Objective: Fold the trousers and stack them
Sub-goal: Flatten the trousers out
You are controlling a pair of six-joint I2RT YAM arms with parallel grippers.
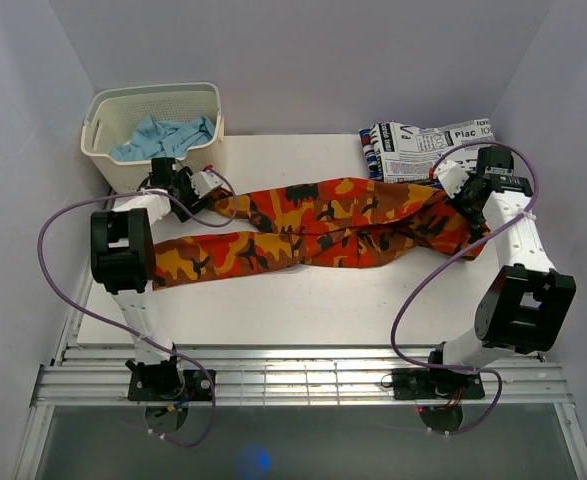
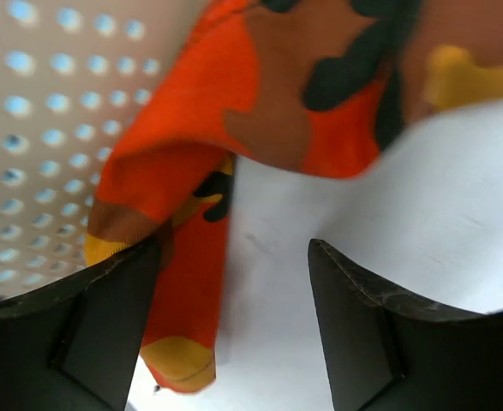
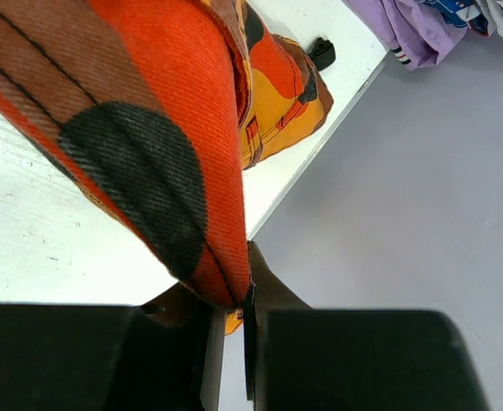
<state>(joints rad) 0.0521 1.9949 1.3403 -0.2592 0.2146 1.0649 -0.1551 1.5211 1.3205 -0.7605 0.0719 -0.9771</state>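
The trousers [image 1: 313, 225], in orange, red, yellow and dark camouflage, lie stretched across the white table [image 1: 303, 300] from left to right. My left gripper [image 1: 211, 183] hovers at the far-left leg end beside the basket, jaws wide open. In the left wrist view the leg hem [image 2: 182, 360] lies on the table against the left finger [image 2: 114, 317], with bare table between the fingers of the gripper [image 2: 232, 248]. My right gripper [image 1: 443, 182] is shut on the right end of the trousers. The right wrist view shows a lifted fold of cloth [image 3: 148, 128] pinched in that gripper [image 3: 247, 291].
A cream perforated basket [image 1: 153, 92] holding light blue cloth [image 1: 163, 135] stands at the back left; its wall [image 2: 37, 128] is close to my left gripper. A white garment with newspaper lettering [image 1: 428, 145] lies at the back right. The table's right edge [image 3: 311, 163] runs near my right gripper.
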